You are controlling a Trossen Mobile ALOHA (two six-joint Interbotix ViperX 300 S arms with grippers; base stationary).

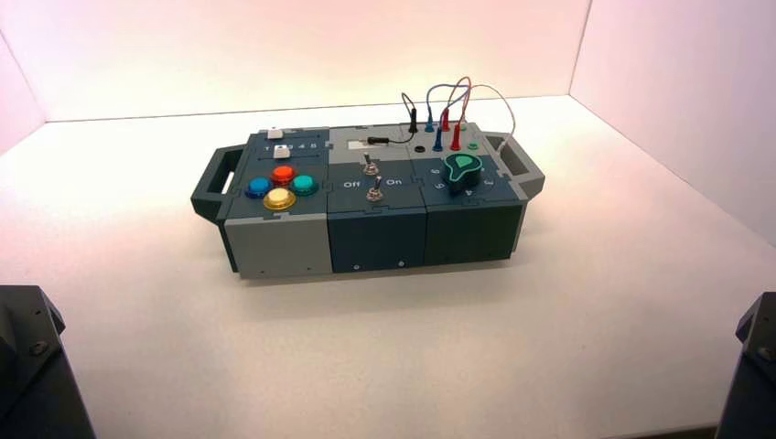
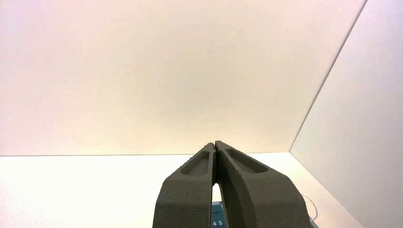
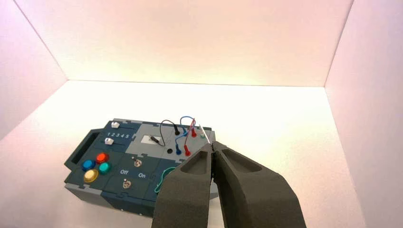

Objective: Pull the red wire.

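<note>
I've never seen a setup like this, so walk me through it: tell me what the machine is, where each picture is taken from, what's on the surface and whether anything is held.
It is a two-armed robot standing still before a control box on a white table. One picture looks down from above and behind the arms; the other two come from cameras on each wrist. The left gripper and right gripper are both shut, hold nothing, and sit well back from the box. The box carries four coloured buttons, two toggle switches and a green-topped knob. At its far right, several wires loop up from sockets; the red wire is plugged in at both ends and untouched.
</note>
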